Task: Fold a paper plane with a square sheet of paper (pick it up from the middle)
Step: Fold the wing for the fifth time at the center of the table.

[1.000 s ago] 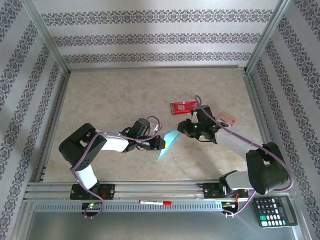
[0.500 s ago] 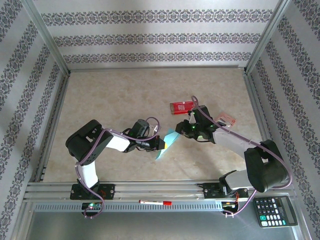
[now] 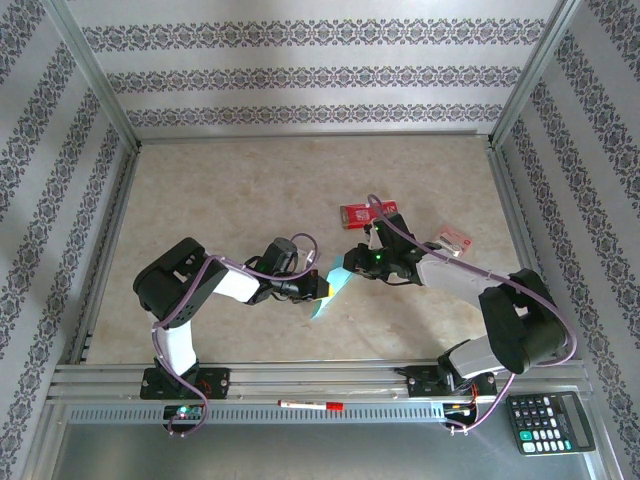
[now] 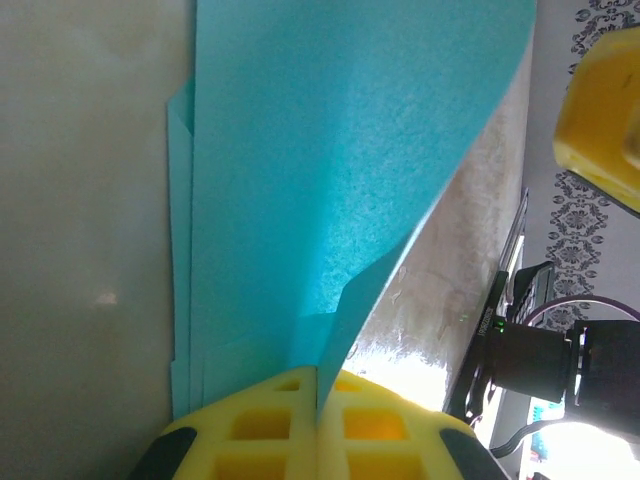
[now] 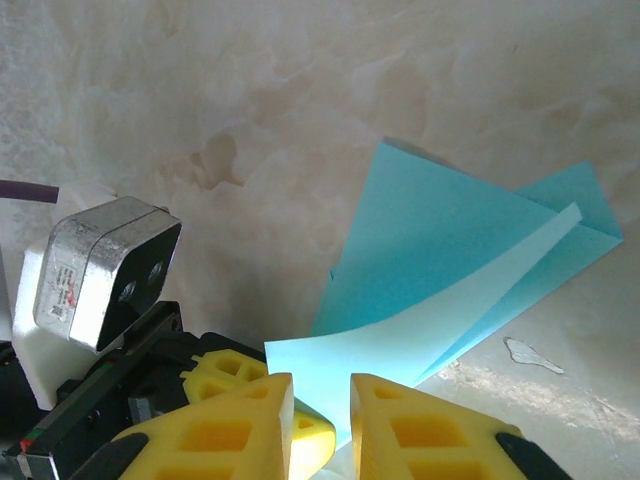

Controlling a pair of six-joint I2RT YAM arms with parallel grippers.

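**Blue sheet half-folded between the two grippers**

The light-blue sheet of paper is partly folded and sits around the middle of the table, just near-left of the red packet; the left gripper is pressed together, pinching the sheet's edge; the right gripper has its fingers a narrow gap apart, right at the loose flap.

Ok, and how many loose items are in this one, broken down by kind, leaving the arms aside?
light-blue paper: 1
flat packets: 2 (red packet, smaller red-and-white packet)
red pen: 1
calculator: 1
Total: 5
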